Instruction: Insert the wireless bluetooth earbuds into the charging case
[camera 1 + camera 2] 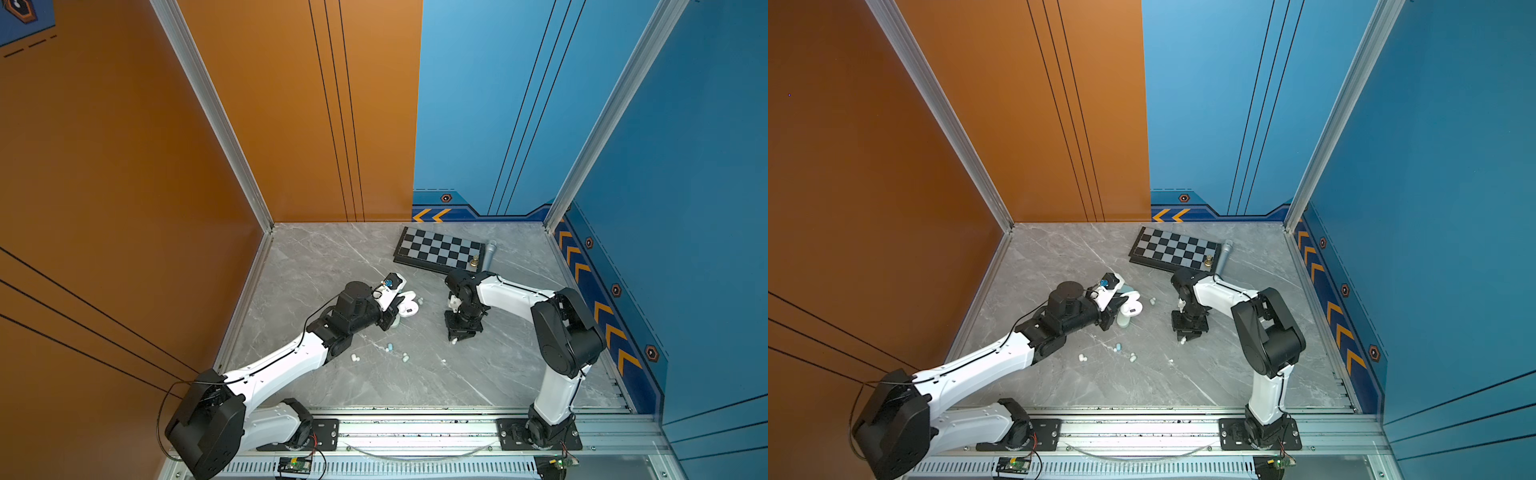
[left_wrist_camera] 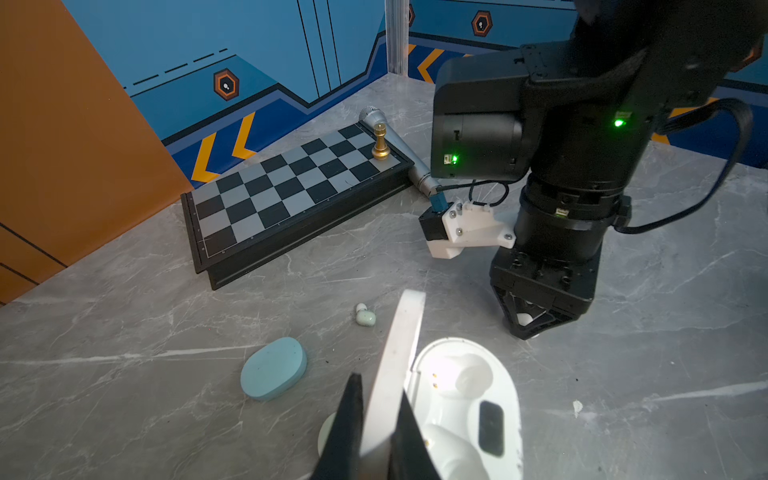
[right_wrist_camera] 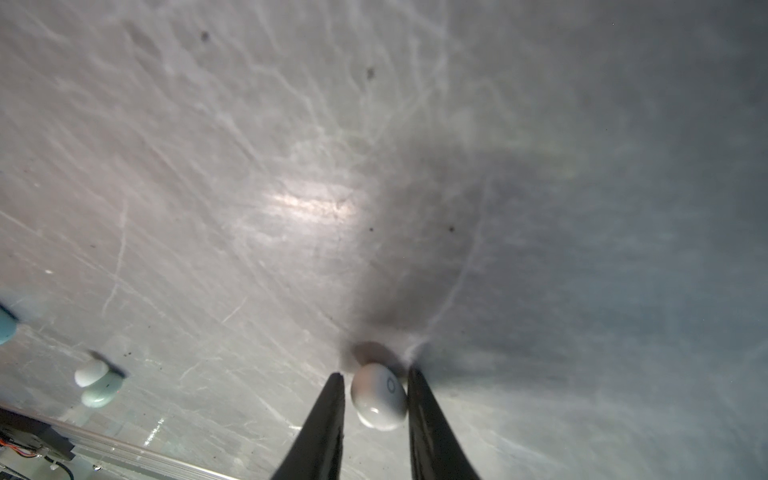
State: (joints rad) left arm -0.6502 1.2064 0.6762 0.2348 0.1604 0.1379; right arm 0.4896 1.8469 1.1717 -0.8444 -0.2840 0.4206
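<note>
The white charging case (image 2: 465,399) hangs open above the marble table, and my left gripper (image 2: 380,419) is shut on its raised lid (image 2: 401,345). In both top views this case (image 1: 409,307) (image 1: 1131,307) sits at the left arm's tip. My right gripper (image 3: 376,376) stands tips-down on the table to the right of the case. A white earbud (image 3: 378,397) lies between its fingers. One finger touches it and a thin gap shows at the other. Loose earbuds (image 1: 389,346) (image 1: 354,357) (image 1: 405,356) lie nearer the front, and another (image 2: 365,316) lies just behind the case.
A closed light blue case (image 2: 273,368) lies below the white one. At the back stand a chessboard (image 1: 438,249) with a gold chess piece (image 1: 473,261) and a grey microphone (image 1: 488,255). Walls close in the left, back and right sides.
</note>
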